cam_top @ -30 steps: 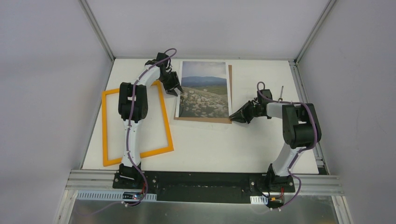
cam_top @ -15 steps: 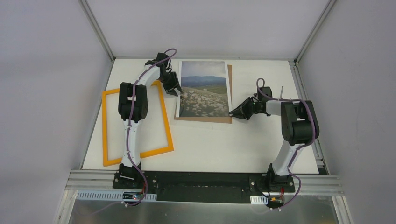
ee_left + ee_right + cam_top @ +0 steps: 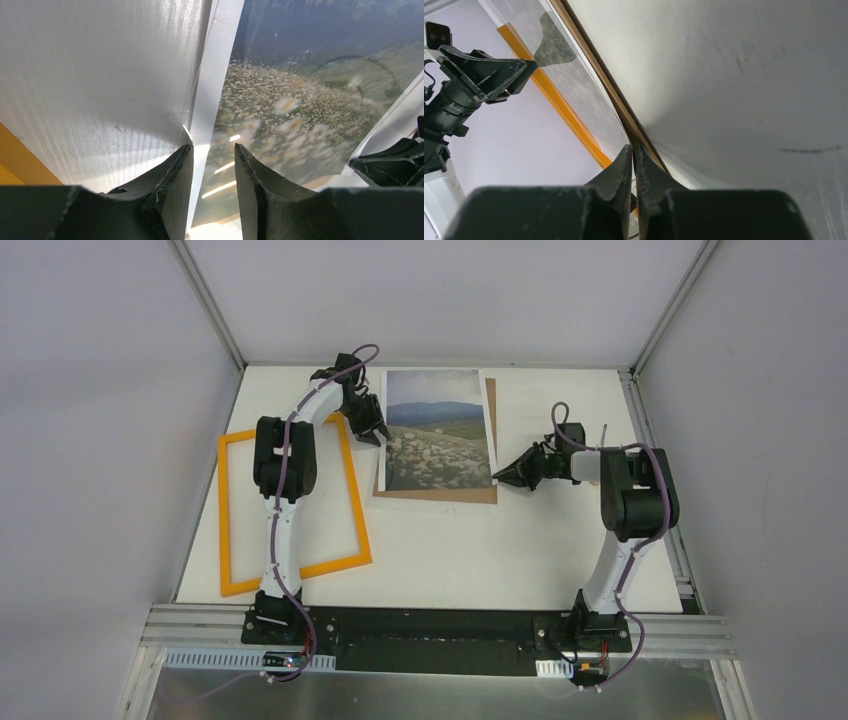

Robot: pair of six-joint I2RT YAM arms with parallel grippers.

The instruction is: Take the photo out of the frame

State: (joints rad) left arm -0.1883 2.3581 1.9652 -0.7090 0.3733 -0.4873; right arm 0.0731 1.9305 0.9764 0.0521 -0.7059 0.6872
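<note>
Photo [image 3: 438, 430]: portrait landscape print, thin white border, flat & face up, far-centre of tabletop [image 3: 480, 550]. Frame [image 3: 226, 520]: orange, empty, flat at left, slightly skewed, apart from it.

One photo [image 3: 437, 430]; one frame [image 3: 296, 575]; one backing board [image 3: 440, 496]; two hands: left hand [image 3: 375, 435], right hand [image 3: 498, 477].

The left arm [image 3: 283, 502] and right arm [image 3: 632, 502] have white links, black joints and purple cables [image 3: 282, 455]; left gripper [image 3: 210, 150] and right gripper [image 3: 633, 150] are matte black wedges.

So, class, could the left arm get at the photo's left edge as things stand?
Probably yes: on the left arm the open jaws sit at the left border of the photo, with nothing between.
</note>
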